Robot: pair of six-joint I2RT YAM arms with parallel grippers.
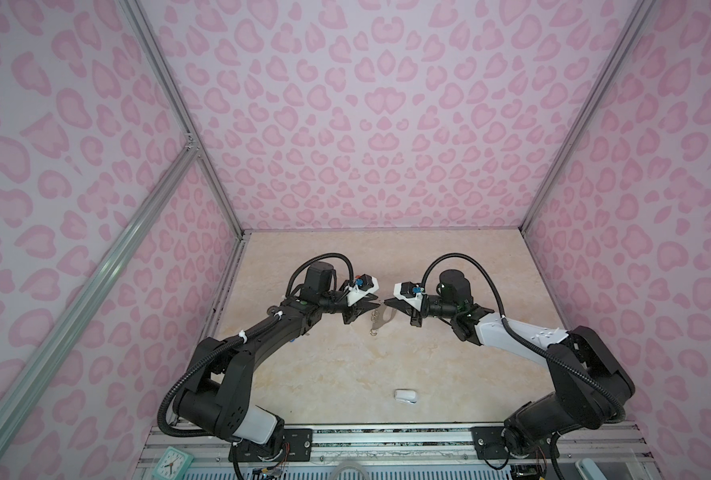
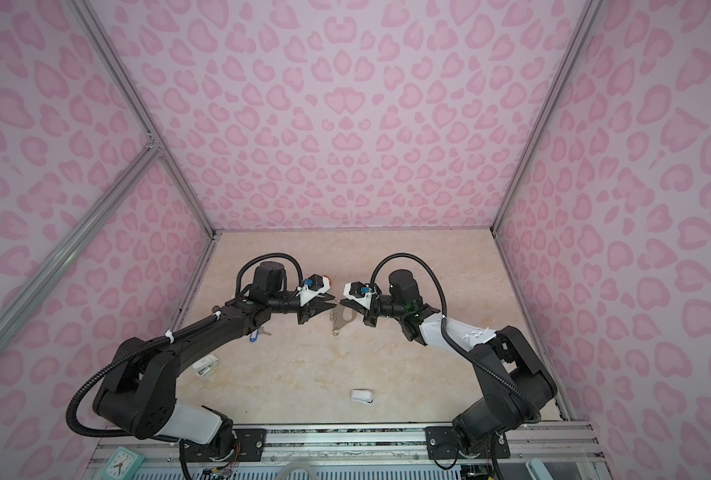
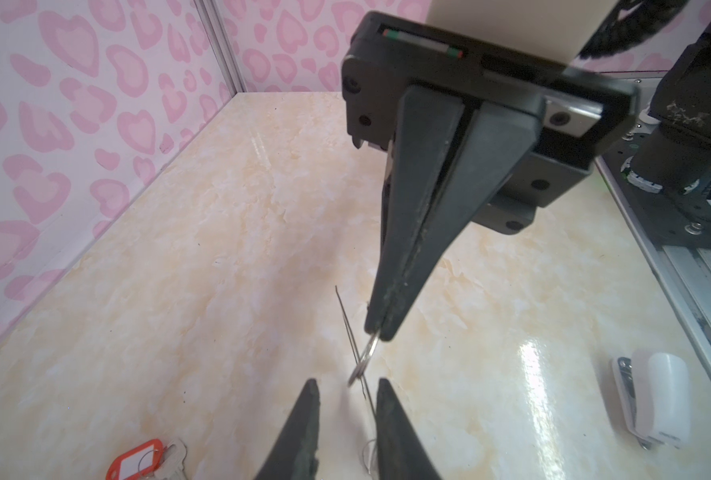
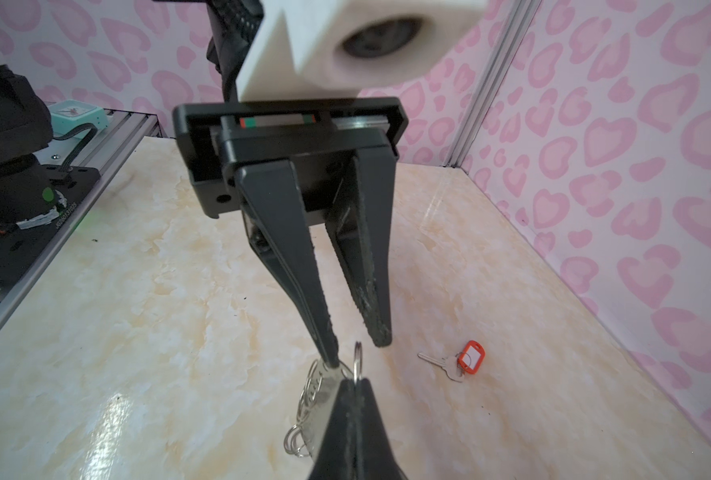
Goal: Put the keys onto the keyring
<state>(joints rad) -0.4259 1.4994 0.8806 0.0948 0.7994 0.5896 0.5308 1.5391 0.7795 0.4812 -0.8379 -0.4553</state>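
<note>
Right gripper (image 4: pixel 350 390) clamped tight on keyring (image 4: pixel 322 395), plate held on edge, mid-table between arms. Left gripper (image 4: pixel 356 338) faces it, jaws part-way apart, gripping nothing; one wire ring (image 4: pixel 358 359) stands between its fingertips. Orange key (image 4: pixel 455 363) flat on table (image 4: pixel 138 332), apart from both grippers. Blue key (image 2: pixel 256 336) on table, partly under left arm (image 2: pixel 204 332). Neither key on keyring.
</note>
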